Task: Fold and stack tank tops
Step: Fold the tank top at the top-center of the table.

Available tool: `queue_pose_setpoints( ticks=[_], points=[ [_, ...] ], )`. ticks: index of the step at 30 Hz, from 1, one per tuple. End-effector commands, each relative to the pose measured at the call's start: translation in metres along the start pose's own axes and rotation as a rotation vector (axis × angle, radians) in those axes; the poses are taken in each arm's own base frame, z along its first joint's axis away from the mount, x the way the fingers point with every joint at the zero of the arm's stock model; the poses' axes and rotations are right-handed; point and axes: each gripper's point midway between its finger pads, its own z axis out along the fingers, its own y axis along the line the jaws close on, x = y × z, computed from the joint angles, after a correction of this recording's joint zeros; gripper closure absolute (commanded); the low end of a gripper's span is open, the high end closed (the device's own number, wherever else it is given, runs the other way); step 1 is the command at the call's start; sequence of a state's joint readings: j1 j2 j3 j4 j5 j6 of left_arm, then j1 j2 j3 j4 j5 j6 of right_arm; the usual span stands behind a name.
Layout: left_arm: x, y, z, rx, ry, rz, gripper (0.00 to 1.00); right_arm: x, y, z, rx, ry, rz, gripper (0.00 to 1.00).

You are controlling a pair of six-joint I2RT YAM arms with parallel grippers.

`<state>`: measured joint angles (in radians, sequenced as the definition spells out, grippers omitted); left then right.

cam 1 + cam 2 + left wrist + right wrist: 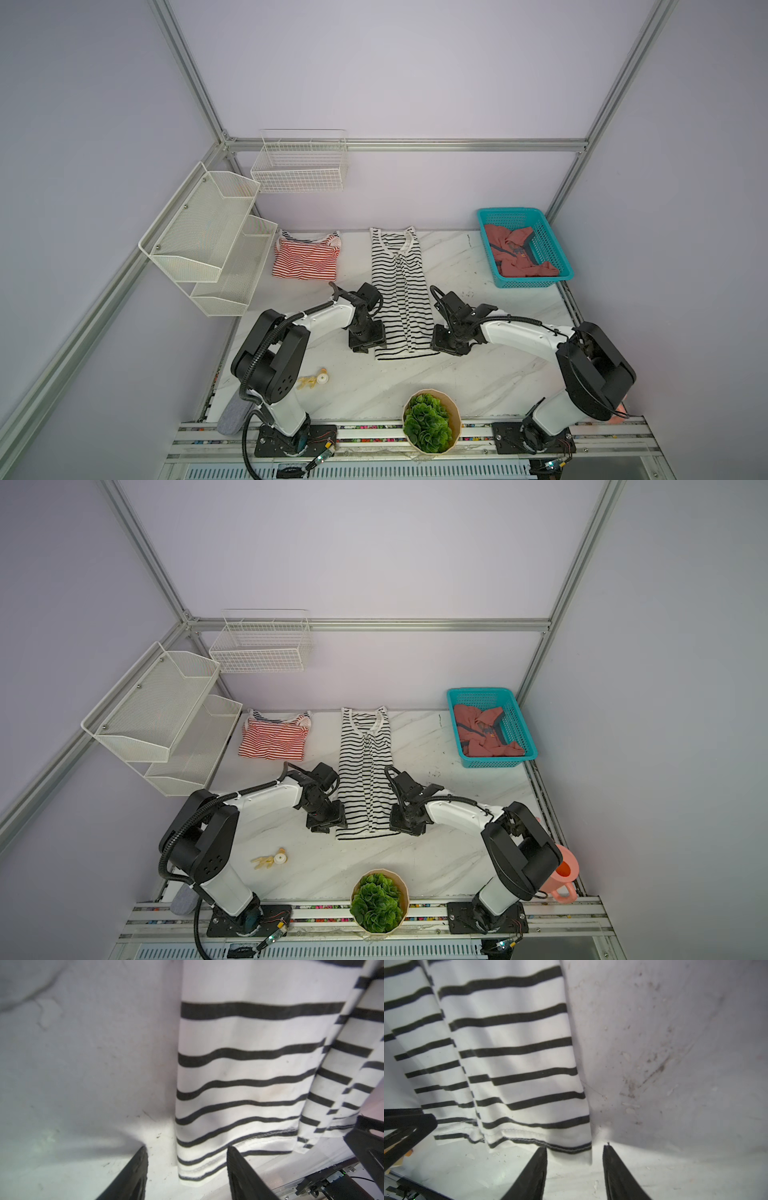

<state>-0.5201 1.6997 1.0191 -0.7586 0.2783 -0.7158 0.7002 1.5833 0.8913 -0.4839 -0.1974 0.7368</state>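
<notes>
the black-and-white striped tank top (401, 291) lies flat on the table (478, 374), long axis running from the hem, nearest the robot, to the neckline at the far side. left gripper (187, 1149): jaws apart, straddling the left hem corner, not clamped. right gripper (575, 1148): jaws apart, straddling the right hem corner, not clamped. each arm is nearest its own corner; the cloth extends straight away from both. judged next step: close on both corners, carry hem toward neckline. the red-and-white striped tank top (306, 257) lies folded far left.
</notes>
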Motion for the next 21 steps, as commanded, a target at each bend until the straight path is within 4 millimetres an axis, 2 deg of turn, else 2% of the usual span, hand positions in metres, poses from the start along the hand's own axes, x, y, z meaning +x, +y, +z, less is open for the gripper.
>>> queue_pose_setpoints(
  ticks=[1,6,16,21],
  points=[
    [0.011,0.006,0.008,0.002,0.031,-0.019,0.4,0.003,-0.015,0.007,0.052,0.009,0.03,0.52],
    [0.014,0.009,0.011,-0.001,0.042,-0.029,0.41,0.004,-0.02,0.013,0.07,0.01,0.021,0.55],
    [0.023,0.009,0.014,0.018,0.062,-0.043,0.49,0.003,-0.017,0.016,0.045,0.003,0.022,0.8],
    [0.028,0.009,0.017,0.019,0.073,-0.047,0.57,0.004,-0.013,0.016,0.015,0.004,0.021,0.89]
  ],
)
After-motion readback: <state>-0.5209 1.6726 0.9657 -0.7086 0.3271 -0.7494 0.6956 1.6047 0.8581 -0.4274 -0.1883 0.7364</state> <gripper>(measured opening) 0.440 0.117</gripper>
